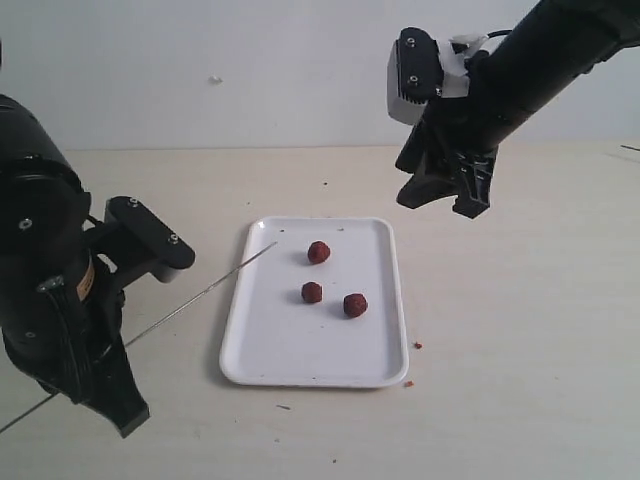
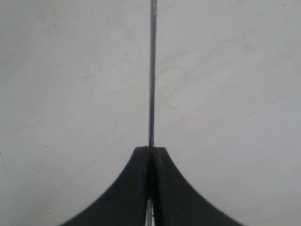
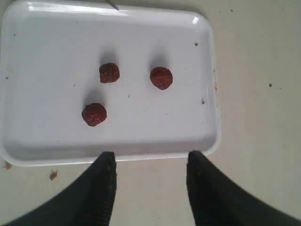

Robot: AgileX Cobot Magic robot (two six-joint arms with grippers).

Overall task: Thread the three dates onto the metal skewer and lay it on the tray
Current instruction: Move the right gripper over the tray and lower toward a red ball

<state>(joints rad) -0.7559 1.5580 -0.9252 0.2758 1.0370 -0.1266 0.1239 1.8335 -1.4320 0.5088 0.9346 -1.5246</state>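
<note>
Exterior view, pale table [image 1: 520,380], white tray [image 1: 262,350] holding three dates [image 1: 312,292] lying apart, left gripper [image 2: 151,149] pinched tight on the metal skewer [image 1: 200,295], tip seemingly over the tray's corner, right gripper [image 3: 150,160] raised beside the tray, jaws partly open.

This looks like a robotics lab bench. A pale beige desk [image 1: 520,330] meets a bare white wall [image 1: 200,60] at its far edge. One bulky black robot arm [image 1: 40,260] stands at the desk's left edge. A second black arm [image 1: 540,70] reaches over its far right corner, with a boxy grey camera housing [image 1: 408,85] on its wrist.
</note>
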